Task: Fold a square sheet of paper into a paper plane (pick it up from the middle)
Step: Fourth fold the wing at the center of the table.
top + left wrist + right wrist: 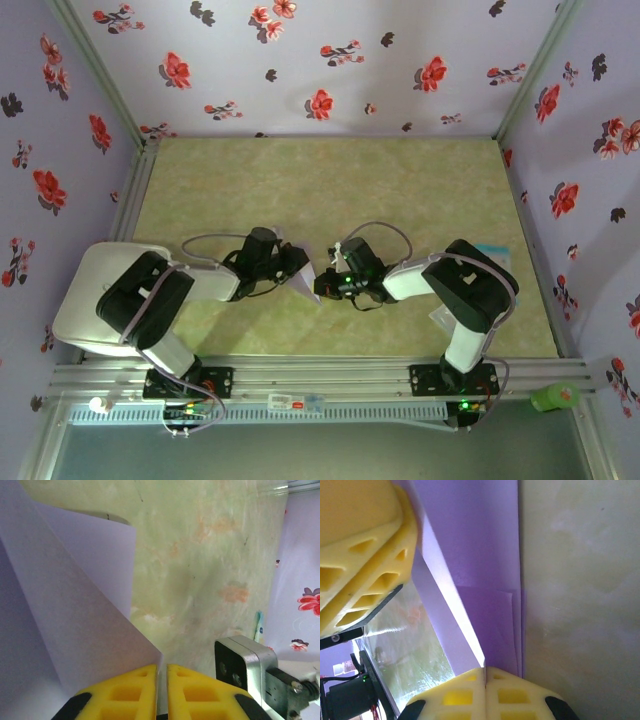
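Left jaws are slightly open and right jaws pinch 1 edge of the folded lavender sheet (470, 530), apparently above the table (400, 180).

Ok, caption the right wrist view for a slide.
Right gripper shut on the folded lavender sheet, yellow left fingers close alongside.
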